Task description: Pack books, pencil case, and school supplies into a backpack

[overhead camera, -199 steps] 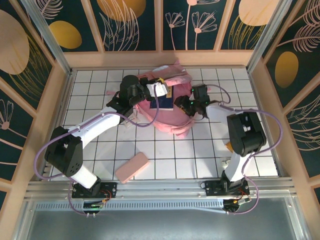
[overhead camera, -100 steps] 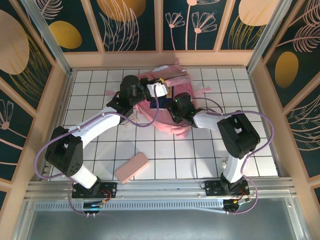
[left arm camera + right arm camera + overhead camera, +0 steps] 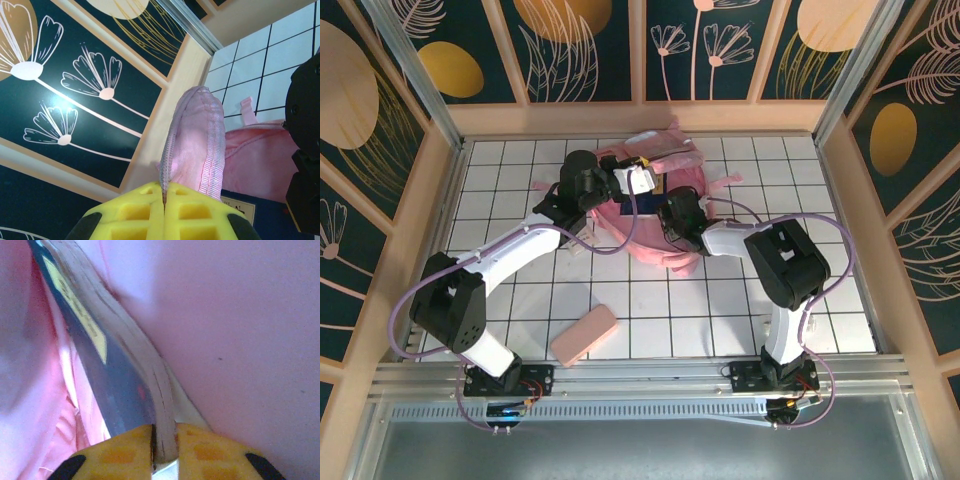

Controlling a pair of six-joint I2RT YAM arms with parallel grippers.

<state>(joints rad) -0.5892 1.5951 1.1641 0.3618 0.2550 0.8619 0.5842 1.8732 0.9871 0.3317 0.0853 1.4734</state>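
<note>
Now the right gripper (image 3: 163,440), which stood half-open beside the large soft light-pink backpack (image 3: 655,245) a second ago, has swung in over its mouth. It clamps the thin dark-blue softcover book (image 3: 120,385) lying inside, while the left gripper (image 3: 164,197) stays pinched on the backpack's rim.

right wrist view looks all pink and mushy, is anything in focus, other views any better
Right wrist: the lens is very close, so the backpack fabric is a soft pink blur; the book is sharper at its page edge. Left wrist: the backpack strap is crisp, with a glare spot on the wall panel. Top external: evenly lit and sharp.
</note>
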